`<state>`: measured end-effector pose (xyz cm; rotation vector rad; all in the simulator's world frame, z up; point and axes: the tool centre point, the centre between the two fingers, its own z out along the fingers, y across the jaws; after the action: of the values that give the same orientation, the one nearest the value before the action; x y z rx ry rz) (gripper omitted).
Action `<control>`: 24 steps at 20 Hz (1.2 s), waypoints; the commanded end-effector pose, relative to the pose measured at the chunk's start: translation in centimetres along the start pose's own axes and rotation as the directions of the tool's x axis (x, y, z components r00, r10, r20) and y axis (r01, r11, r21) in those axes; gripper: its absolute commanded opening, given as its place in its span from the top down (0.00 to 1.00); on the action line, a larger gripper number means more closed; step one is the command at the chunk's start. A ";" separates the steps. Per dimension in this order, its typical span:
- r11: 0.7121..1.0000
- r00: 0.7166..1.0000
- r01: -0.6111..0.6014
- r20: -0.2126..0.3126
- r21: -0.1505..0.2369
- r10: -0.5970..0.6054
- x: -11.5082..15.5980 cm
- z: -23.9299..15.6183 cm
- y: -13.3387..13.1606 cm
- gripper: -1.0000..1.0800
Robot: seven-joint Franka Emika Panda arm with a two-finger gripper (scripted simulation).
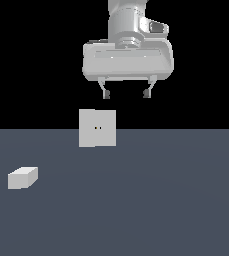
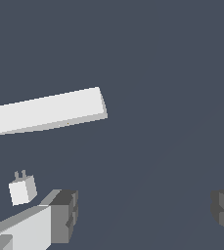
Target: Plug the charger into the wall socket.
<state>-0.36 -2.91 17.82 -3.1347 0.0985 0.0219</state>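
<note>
The gripper (image 1: 125, 93) hangs high above the floor with its two fingers spread wide and nothing between them; in the wrist view the dark fingertips (image 2: 64, 215) stand well apart at either side of the frame. Just below the gripper in the exterior view stands the wall socket (image 1: 97, 128), an upright white square plate with two tiny dark holes at its centre. From the wrist it shows only as a long white bar seen edge-on. The charger (image 1: 22, 178), a small white block, lies on the grey floor (image 1: 156, 200) well apart from the socket, toward the exterior view's left. The wrist camera shows two small prongs on the charger's one end.
</note>
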 end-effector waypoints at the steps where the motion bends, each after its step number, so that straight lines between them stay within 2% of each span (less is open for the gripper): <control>1: 1.000 1.000 0.000 0.000 0.000 0.000 0.0 0.0 0.0 0.04; 12: 1.000 0.999 0.018 -0.033 0.003 -0.018 -0.8 0.9 -1.7 0.04; 24: 0.997 0.987 0.077 -0.140 0.009 -0.075 -3.2 4.0 -7.1 0.04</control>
<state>-2.80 3.57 14.32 -3.1229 -0.0064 -0.1719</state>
